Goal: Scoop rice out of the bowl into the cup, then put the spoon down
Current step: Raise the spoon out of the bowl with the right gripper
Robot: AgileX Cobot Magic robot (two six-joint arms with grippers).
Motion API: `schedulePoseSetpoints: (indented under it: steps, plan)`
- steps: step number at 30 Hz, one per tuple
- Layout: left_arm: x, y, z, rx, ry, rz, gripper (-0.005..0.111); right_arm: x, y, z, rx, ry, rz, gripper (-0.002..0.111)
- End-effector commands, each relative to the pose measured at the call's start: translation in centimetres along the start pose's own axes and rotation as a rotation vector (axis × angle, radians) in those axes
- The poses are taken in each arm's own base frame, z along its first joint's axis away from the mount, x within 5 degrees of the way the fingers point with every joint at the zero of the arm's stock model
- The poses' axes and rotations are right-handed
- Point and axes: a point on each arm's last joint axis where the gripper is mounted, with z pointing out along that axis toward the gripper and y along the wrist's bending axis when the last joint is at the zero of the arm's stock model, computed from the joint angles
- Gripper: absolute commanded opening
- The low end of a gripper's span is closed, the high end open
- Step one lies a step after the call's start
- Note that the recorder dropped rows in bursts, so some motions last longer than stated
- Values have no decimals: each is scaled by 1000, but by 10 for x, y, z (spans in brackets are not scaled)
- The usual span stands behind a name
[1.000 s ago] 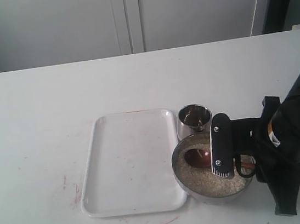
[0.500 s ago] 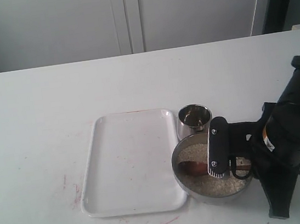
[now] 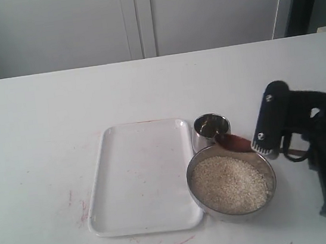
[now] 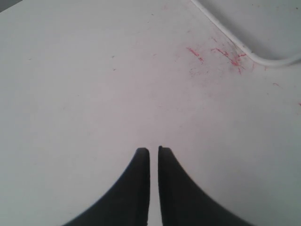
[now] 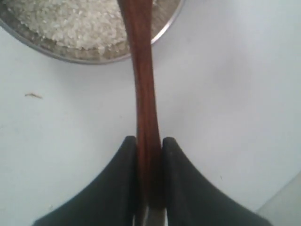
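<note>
My right pincer (image 5: 149,140) is pinching the spoon (image 5: 143,70) by its slim handle, out past the right side of the bowl (image 3: 190,181) in the exterior view. The spoon's oval end hangs at the bowl's far rim, just beside the cup (image 3: 205,137), which stands close against that same far edge. I cannot tell whether the spoon carries any grains. The rice (image 3: 230,182) lies in the bowl as a fairly level bed. A white tray (image 3: 143,178) lies along the bowl's left side. My left pincer (image 4: 154,151) is pressed nearly together on nothing, over bare bench (image 4: 94,94) with red marks (image 4: 221,54).
</note>
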Motion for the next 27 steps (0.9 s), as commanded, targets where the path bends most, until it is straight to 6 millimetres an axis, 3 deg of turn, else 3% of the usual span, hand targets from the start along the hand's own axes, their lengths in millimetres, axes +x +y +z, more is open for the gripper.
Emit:
schedulePoseSetpoints:
  steps: [1, 7, 14, 19, 27]
  plan:
    - [7, -2, 1, 21, 55, -9, 14, 23, -4, -39, 77, 103, 52, 0]
    - [7, -2, 1, 21, 55, -9, 14, 29, -8, -69, 230, 28, 71, 0]
    - [7, -2, 1, 21, 55, -9, 14, 20, -11, -74, 398, 36, -116, 0]
    - [7, -2, 1, 21, 55, -9, 14, 4, -8, -59, 510, 109, -296, 0]
    - [7, -2, 1, 21, 55, -9, 14, -16, 11, -8, 637, 273, -552, 0]
